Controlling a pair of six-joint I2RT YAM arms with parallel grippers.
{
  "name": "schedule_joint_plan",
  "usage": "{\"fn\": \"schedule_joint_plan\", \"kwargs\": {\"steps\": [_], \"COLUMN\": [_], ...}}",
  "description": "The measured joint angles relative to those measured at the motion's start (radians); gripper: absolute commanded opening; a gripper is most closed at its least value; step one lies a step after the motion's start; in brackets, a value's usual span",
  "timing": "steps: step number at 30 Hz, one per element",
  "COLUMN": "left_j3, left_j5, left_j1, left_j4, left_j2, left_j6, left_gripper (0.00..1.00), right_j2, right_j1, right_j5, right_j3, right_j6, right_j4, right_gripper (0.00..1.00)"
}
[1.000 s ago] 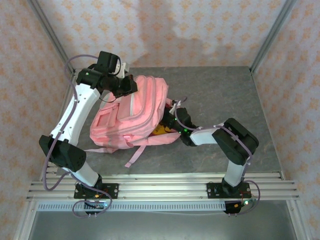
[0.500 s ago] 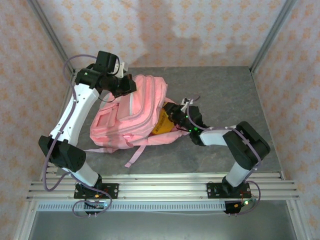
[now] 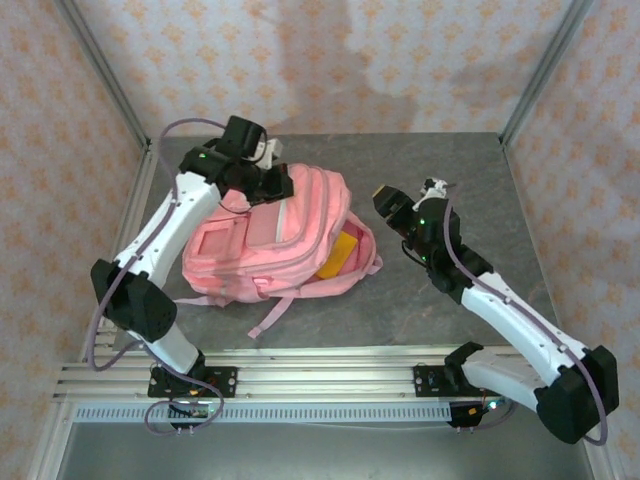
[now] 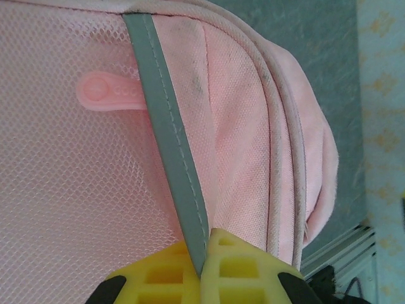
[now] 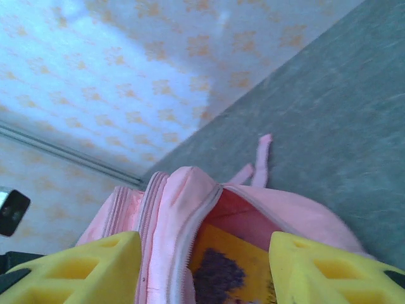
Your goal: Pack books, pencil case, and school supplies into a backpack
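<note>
Backpack: the pink backpack (image 3: 270,240) is soft woven fabric, lying on the grey counter (image 3: 450,170) with its mouth gaping toward my right arm.
Book: a flat, stiff yellow book (image 3: 340,255) sits inside that mouth.
Left jaws: pressed together on the bag's top fabric beside a grey trim strip (image 4: 168,145).
Right jaws: spread and empty, just right of the mouth and facing it; I judge this arm nearer for loading.
Zip pull: a pink rubbery tab (image 4: 107,95) on mesh.

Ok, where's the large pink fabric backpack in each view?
Top external: large pink fabric backpack, centre-left on the grey table.
Left wrist: left and centre, grey reflective strip pinched by left gripper.
Right wrist: lower centre, open, flat yellow book inside.
Shared landmark: that grey table.
</note>
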Motion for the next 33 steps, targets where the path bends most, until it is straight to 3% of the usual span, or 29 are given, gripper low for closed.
{"fn": "schedule_joint_plan", "kwargs": {"steps": [5, 10, 12, 16, 20, 23, 26, 29, 33], "left_j3": [-0.028, -0.058, -0.066, -0.13, -0.269, -0.405, -0.535, -0.623, -0.655], "left_j5": [-0.046, -0.056, -0.067, -0.146, -0.252, -0.3, -0.323, -0.335, -0.341], "left_j1": [-0.113, -0.156, -0.155, -0.155, -0.145, -0.116, -0.107, -0.107, -0.109], "left_j4": [0.019, 0.034, 0.039, 0.049, 0.049, 0.054, 0.048, 0.037, 0.032], "left_j2": [0.09, 0.15, 0.142, 0.026, -0.219, -0.408, -0.514, -0.538, -0.533], "left_j6": [0.013, 0.015, 0.011, 0.003, -0.053, -0.121, -0.165, -0.176, -0.15], "left_gripper": [0.01, 0.31, 0.37, 0.39, 0.39, 0.41, 0.42, 0.43, 0.44], "right_j2": [0.047, 0.181, 0.222, 0.269, 0.275, 0.258, 0.184, 0.076, 0.03], "right_j1": [-0.019, -0.042, -0.045, -0.045, -0.033, 0.027, 0.156, 0.278, 0.367], "right_j5": [-0.007, -0.074, -0.102, -0.167, -0.201, -0.181, -0.123, -0.084, -0.027], "right_j3": [0.013, 0.047, 0.058, 0.084, 0.117, 0.121, 0.069, -0.037, -0.131], "right_j6": [-0.079, -0.117, -0.126, -0.151, -0.176, -0.204, -0.239, -0.256, -0.267], "right_j4": [-0.153, -0.234, -0.249, -0.273, -0.298, -0.308, -0.298, -0.257, -0.235], "right_gripper": [0.62, 0.63, 0.63, 0.63, 0.62, 0.62, 0.57, 0.56, 0.54]}}
